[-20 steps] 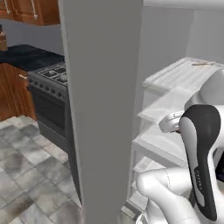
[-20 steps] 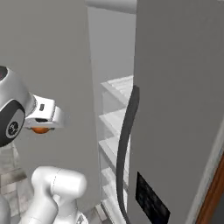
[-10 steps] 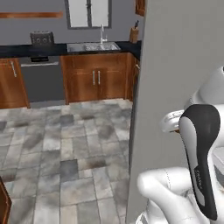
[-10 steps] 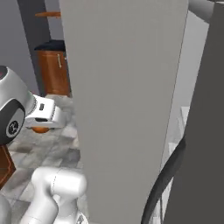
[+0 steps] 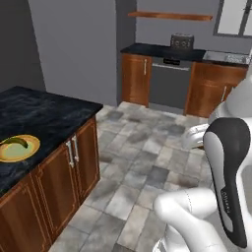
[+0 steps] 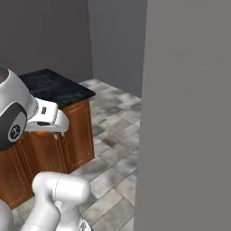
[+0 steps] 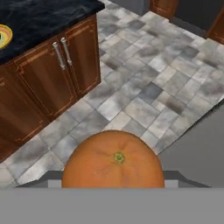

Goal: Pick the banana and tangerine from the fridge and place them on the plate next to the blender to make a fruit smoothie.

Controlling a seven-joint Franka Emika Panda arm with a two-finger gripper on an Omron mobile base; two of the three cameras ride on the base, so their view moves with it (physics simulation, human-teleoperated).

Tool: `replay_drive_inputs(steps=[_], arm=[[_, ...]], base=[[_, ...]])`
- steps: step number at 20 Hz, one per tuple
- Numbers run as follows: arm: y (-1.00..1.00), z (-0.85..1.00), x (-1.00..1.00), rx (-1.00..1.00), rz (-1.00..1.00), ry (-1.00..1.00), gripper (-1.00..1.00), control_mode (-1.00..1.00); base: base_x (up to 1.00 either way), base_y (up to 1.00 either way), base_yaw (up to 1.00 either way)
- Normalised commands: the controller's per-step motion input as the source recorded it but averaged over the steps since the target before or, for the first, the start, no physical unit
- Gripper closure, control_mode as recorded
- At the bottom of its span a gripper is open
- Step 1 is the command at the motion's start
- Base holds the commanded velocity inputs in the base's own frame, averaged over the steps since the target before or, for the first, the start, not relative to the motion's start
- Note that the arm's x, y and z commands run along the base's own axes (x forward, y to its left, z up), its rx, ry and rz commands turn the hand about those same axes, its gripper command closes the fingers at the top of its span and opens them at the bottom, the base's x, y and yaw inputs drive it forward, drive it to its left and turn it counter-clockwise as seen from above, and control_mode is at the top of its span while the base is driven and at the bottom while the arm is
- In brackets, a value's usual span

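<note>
My gripper (image 6: 43,130) is shut on the tangerine (image 7: 113,159), a round orange fruit that sits large at the bottom of the hand view; a sliver of it peeks out under the hand (image 6: 40,133). The yellow-orange plate (image 5: 32,148) lies on the dark island counter at the far left, with the banana (image 5: 15,141) resting on it. The plate's edge (image 7: 3,36) also shows at the upper left of the hand view, well away from the gripper. The fridge's grey panel (image 6: 185,113) rises at my right. The blender is out of view.
The island (image 5: 44,110) has a black stone top and brown cabinet doors (image 7: 65,65) with metal handles. Grey tiled floor (image 5: 142,152) stretches between it and me. A back counter with a dishwasher (image 5: 170,81) and toaster (image 5: 181,41) runs along the far wall.
The whole picture has swung from the open fridge to the kitchen island, so the base has turned. The tangerine stays in the gripper throughout.
</note>
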Motion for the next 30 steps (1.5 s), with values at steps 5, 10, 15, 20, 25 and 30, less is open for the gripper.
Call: replay_drive_inputs(steps=[5,10,15,20,25,30], arm=[[0.00,0.00,0.00,0.00,0.00,0.00,1.00,1.00],[0.00,0.00,0.00,0.00,0.00,0.00,1.00,1.00],[0.00,0.00,0.00,0.00,0.00,0.00,1.00,1.00],[0.00,0.00,0.00,0.00,0.00,0.00,1.00,1.00],[0.00,0.00,0.00,0.00,0.00,0.00,1.00,1.00],[0.11,-0.37,0.34,-0.05,0.17,0.04,1.00,-1.00]], base=[[0.43,0.69,0.69],[0.81,0.76,0.56],[0.97,0.14,0.42],[0.80,-0.44,0.35],[0.30,-0.38,0.39],[0.04,0.00,0.17]])
